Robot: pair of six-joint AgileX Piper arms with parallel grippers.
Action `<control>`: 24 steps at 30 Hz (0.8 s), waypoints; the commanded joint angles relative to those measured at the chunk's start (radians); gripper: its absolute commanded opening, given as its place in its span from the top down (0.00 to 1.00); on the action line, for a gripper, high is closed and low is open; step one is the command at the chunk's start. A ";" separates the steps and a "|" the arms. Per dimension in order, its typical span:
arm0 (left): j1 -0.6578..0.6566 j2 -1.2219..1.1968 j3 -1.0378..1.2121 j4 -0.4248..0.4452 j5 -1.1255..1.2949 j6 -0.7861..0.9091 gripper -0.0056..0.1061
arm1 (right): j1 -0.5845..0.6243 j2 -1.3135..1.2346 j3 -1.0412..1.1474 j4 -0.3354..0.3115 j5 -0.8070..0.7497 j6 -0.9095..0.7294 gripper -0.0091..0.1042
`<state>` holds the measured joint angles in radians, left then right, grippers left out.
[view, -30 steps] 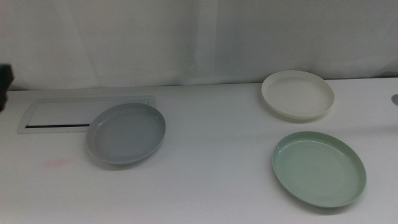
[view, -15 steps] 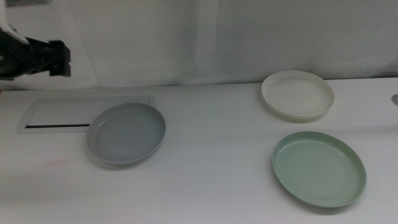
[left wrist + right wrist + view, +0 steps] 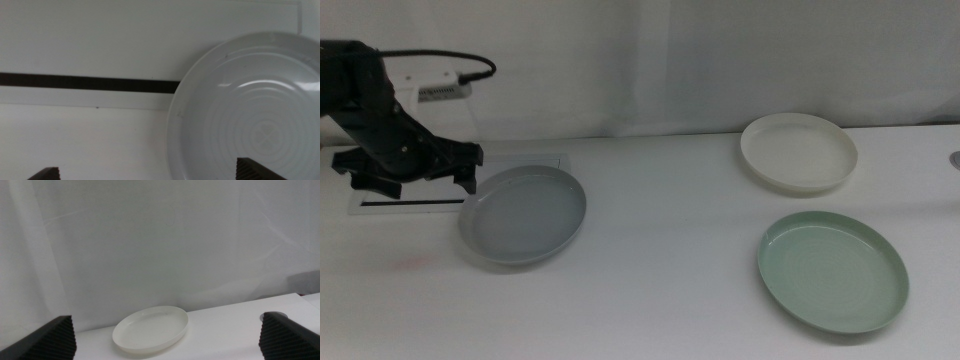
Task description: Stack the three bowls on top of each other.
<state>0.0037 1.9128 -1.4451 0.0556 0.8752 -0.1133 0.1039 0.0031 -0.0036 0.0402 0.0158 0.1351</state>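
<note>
Looking over the table [image 3: 650,270], we see the left gripper [image 3: 412,178] hanging above the white panel [image 3: 415,185] near the far left edge, just beside the grey bowl's [image 3: 524,214] left rim. Its jaws stand wide apart; in the left wrist view the two dark tips sit at either side with the bowl's rim and the panel's dark slot [image 3: 85,83] between and beyond them, and they grip nothing. A black cable [image 3: 470,62] loops off the arm in front of the white curtain [image 3: 650,60] that closes off the table's far edge.

The grey bowl lies flat, upright and unstacked, on the left part of the table, its far left rim overlapping the panel's near right corner; in the left wrist view it covers the end of the slot. The gripper does not touch the rim.

The cream bowl [image 3: 798,151] sits by the far edge on the right side, close to the curtain. The green bowl [image 3: 832,271] rests nearer the front edge, just in front of the cream one, the two near each other but apart. Both lie well apart from the grey bowl, with bare tabletop between.

The right gripper [image 3: 165,340] is out of the middle view; its own camera shows its jaws spread wide, holding nothing, with the cream bowl ahead of it. A small round grey fitting [image 3: 954,159] shows at the table's right edge, beside the cream bowl.
</note>
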 commanded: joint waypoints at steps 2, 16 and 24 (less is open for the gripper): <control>-0.004 0.041 -0.007 -0.011 -0.016 -0.010 0.14 | -0.004 -0.031 0.038 -0.002 -0.009 -0.004 0.01; -0.004 0.152 -0.007 -0.025 -0.086 -0.010 0.15 | -0.004 -0.031 0.038 -0.002 -0.009 -0.004 0.01; -0.004 0.190 -0.007 -0.056 -0.084 -0.010 0.26 | -0.004 -0.031 0.038 -0.002 -0.009 -0.004 0.01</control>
<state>0.0037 2.0956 -1.4451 0.0133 0.7975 -0.1152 0.1039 0.0031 -0.0036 0.0402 0.0158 0.1369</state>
